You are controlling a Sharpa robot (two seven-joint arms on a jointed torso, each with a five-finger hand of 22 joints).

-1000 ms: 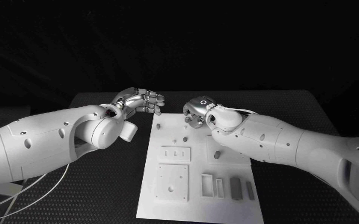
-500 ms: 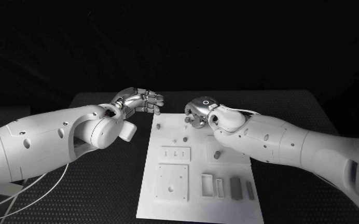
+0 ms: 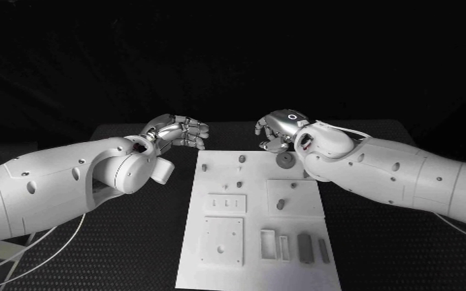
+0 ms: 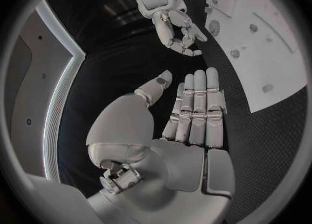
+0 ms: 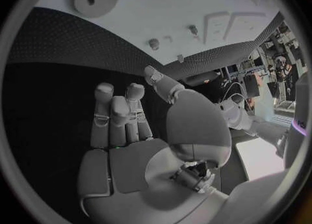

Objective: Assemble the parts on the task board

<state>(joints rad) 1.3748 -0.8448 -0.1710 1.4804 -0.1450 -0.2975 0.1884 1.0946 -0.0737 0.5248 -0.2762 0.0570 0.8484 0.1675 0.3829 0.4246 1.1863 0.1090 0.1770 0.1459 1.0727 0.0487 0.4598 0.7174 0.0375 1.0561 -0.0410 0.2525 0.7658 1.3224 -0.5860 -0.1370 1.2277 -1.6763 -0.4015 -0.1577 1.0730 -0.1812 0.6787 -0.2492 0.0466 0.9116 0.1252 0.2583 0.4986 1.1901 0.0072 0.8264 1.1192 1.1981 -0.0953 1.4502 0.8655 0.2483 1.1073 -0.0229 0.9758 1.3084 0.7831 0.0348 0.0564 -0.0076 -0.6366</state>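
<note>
1. The task board (image 3: 254,237) is seen as a long white plate on the black table (image 3: 388,237), running from the near edge toward 12 o'clock. Raised square plates, slots and small holes are carried on it.
2. A round grey disc part (image 3: 285,160) with a central hole is seen lying flat near the board's far right corner. Small grey peg parts (image 3: 242,159) stand at the far end, and another (image 3: 281,204) stands in a square plate at mid-board. Two darker bars (image 3: 306,246) lie at the near right.
3. The right hand (image 3: 279,131) is held above the board's far right corner, at about 12 o'clock from the disc and apart from it. Its fingers are partly curled and nothing is held.
4. The left hand (image 3: 180,131) is placed off the board's far left corner, at about 10 o'clock from the pegs. In the left wrist view its fingers (image 4: 198,107) lie straight and side by side, with nothing grasped.
5. The table is covered with a dotted black mat, and darkness lies behind it.
</note>
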